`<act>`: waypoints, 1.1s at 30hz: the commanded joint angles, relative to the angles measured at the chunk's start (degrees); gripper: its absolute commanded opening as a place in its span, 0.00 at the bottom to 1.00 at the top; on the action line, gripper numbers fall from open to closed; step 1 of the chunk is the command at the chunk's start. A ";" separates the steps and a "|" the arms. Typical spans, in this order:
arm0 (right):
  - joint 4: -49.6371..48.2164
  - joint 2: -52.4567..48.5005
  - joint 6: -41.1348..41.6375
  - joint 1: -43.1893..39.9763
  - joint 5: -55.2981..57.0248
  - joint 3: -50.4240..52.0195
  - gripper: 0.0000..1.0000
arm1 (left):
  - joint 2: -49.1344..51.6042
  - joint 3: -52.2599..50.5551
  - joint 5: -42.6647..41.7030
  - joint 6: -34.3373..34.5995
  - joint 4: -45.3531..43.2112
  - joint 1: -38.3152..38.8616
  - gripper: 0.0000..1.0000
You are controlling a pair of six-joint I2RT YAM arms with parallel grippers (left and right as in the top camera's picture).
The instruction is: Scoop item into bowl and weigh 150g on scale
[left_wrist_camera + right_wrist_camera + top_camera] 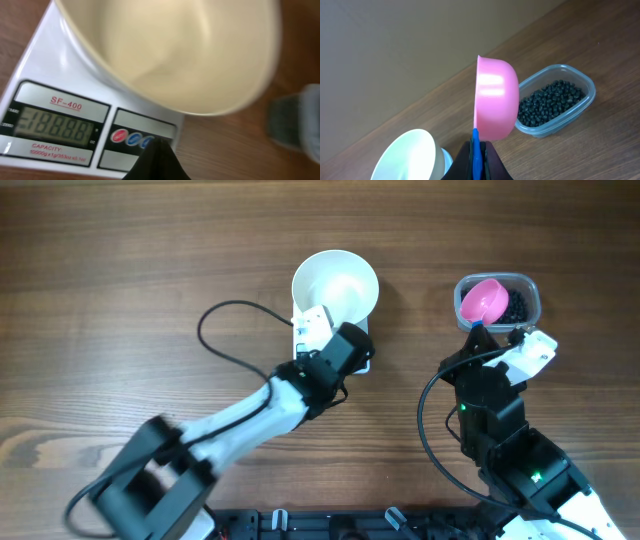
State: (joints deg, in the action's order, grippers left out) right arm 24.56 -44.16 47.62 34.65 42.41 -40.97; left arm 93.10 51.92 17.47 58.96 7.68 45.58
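Left claw point(156, 160) is pinched shut, holding nothing. Left wrist view: its black tip is moving above the round buttons point(131, 138) on the front edge of the white square kitchen scale point(55, 65). The grey display point(52, 129) shows all segments, so I read this as power-on or tare. The glossy white round bowl point(190, 50) sits on the scale, empty.

Right wrist view: right claw point(478, 152) is clamped on the blue handle of the small pink plastic scoop point(494, 97), cup tipped on edge. It is near the clear plastic tub point(589, 92) of small black bead pellets point(550, 97).

Overhead: the scoop hangs over the tub and looks empty. Tub and bowl are well apart. Probably staged to dig once the scale is zeroed.
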 commanded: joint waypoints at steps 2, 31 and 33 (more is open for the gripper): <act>-0.15 0.13 -1.09 -0.20 -0.42 -0.70 0.04 | -6.86 -0.22 2.34 -3.28 3.85 -0.17 0.04; 1.07 0.52 -3.08 -0.17 -17.92 -0.72 0.04 | -7.93 -0.22 2.73 -3.26 8.79 -0.17 0.47; 1.95 1.11 -3.06 -0.17 -18.12 -0.72 0.04 | -7.93 -0.22 2.73 -3.23 8.74 -0.17 0.60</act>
State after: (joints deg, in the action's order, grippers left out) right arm 25.69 -44.14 45.74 34.65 26.35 -40.97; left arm 85.60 51.94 19.03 56.01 16.38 45.58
